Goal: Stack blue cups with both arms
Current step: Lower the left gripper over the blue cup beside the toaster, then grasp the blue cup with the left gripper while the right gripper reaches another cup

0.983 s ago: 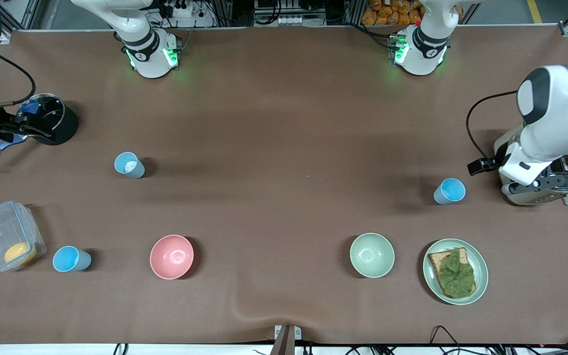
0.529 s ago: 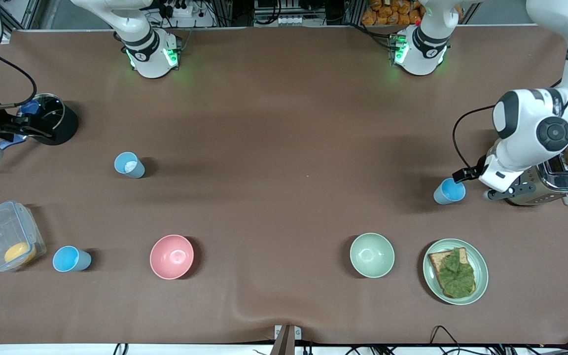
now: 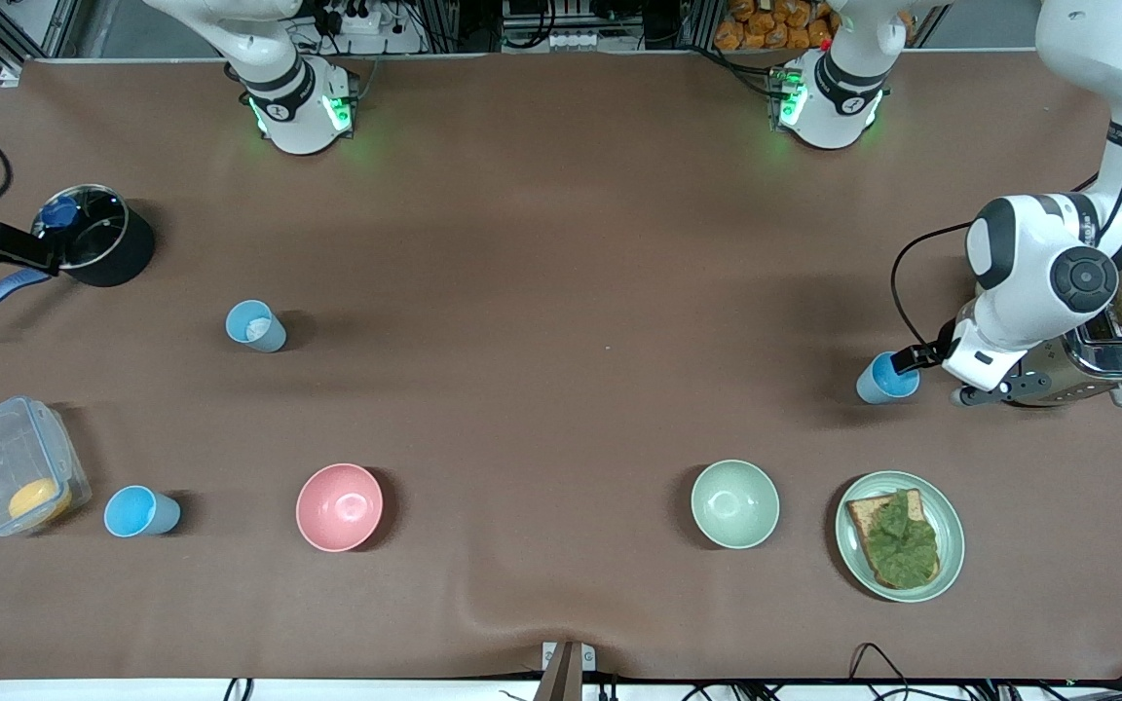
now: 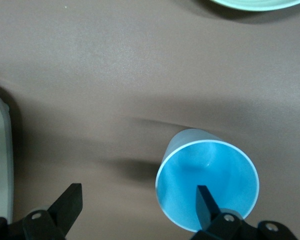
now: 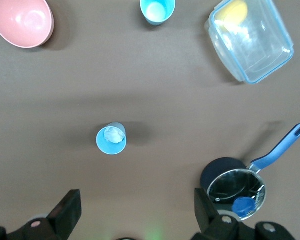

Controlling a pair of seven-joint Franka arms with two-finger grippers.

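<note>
Since a second ago my left arm has swung down from beside the toaster (image 3: 1097, 360), and the left gripper (image 3: 909, 362) now sits at the rim of the blue cup at its end of the table (image 3: 874, 453). In the left wrist view its jaws are spread wide, with one finger (image 4: 206, 204) dipping inside the cup's mouth (image 4: 207, 187) and the other out over bare table, so they straddle the cup wall without pinching it yet. My right arm has pulled back off the table edge near the black pot (image 3: 98, 243). I can see the right gripper itself at the left edge of the front view, and the right wrist view shows its fingers (image 5: 65, 212) spread apart, high over the table near the pot (image 5: 235, 187).

As for progress, nothing is stacked. All three cups stand apart and upright: the one under the left gripper, one with something white inside (image 3: 255, 326) toward the right arm's end, and a third (image 3: 139, 512) nearer the front camera, just beside the clear container (image 3: 11, 477). The pink bowl (image 3: 339, 506), the green bowl (image 3: 734, 503) and the sandwich plate (image 3: 951, 526) lie untouched. I judge we are at the first grasp, with every lift and nesting step left.
</note>
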